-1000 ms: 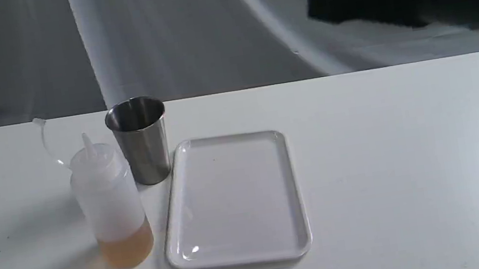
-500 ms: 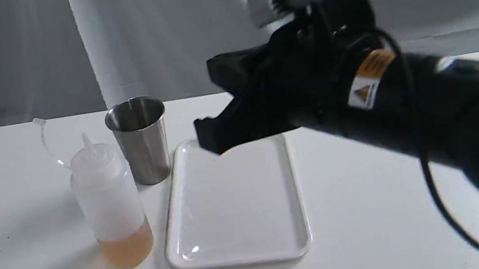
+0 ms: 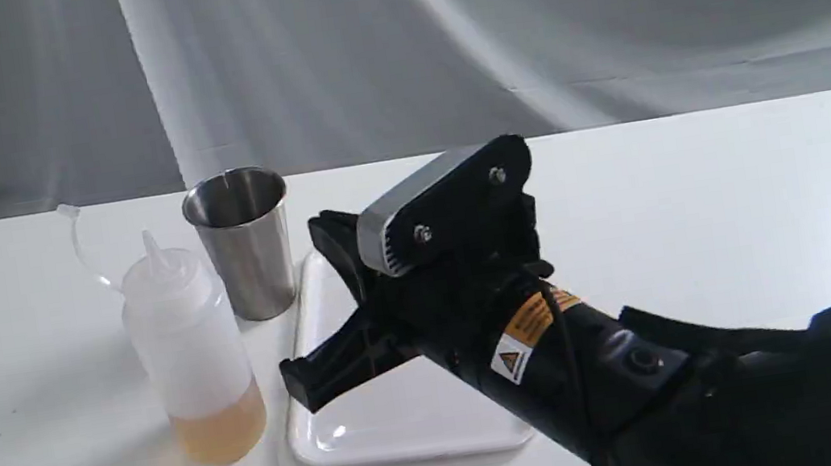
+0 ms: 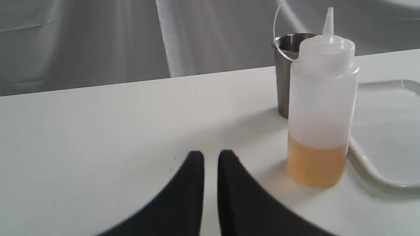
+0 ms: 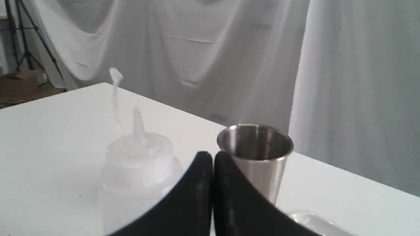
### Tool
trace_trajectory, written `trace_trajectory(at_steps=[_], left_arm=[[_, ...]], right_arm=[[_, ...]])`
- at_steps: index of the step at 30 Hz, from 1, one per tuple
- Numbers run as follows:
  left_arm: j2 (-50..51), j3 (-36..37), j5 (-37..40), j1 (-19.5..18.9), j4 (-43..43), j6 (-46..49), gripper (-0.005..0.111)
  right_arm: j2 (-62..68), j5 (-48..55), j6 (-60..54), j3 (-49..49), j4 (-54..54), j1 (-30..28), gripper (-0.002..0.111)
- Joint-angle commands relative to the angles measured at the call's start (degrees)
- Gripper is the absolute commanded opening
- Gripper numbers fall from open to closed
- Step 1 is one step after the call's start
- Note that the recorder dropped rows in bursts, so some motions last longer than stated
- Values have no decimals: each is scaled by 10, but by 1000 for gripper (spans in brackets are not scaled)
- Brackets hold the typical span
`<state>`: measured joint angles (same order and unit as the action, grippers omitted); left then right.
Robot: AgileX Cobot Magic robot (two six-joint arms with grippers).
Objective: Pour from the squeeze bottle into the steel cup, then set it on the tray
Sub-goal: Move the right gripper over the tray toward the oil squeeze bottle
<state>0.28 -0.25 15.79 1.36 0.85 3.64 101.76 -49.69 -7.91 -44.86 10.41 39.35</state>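
Basically nothing is done yet. The bottle (image 3: 193, 354) stands upright on the table (image 3: 705, 208), just beside the tray (image 3: 402, 430) along its long edge, not on it. Amber liquid (image 3: 220, 431) fills only its bottom part, and the cap is off, standing up on its strap. The cup (image 3: 245, 249) is upright just off the tray's far corner, close behind the bottle; no liquid shows inside.

The right gripper (image 5: 211, 156) hangs over the tray on the bottle side, fingertips pressed together, nothing held. The left gripper (image 4: 211, 157) is low over the table, on the side of the bottle away from the tray. Its fingers are almost together with a thin slit between, and it is empty.

Left to do, I'd say: grasp, pour, set down on the tray, so all of it.

The table is plain white and matte, with a few dark specks. Pale grey draped cloth (image 3: 326, 58) hangs behind it.
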Motion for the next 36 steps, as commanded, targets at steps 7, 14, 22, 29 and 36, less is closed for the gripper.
trace_trajectory(at_steps=[7,14,22,29,36], left_arm=[[-3,3,-6,-1,2,-2,8],[-3,3,-6,-1,2,-2,8],[-3,3,-6,-1,2,-2,8],[-3,3,-6,-1,2,-2,8],[-3,3,-6,-1,2,-2,8]], right_arm=[[48,-19,-52,1,1,1,0],[82,11,-50,-24,-54,1,0],[111,21,-50,-52,-62,1,4],[123,37,-50,-52,-64,0,59],[142,23,-50,-52,-61,-1,105]])
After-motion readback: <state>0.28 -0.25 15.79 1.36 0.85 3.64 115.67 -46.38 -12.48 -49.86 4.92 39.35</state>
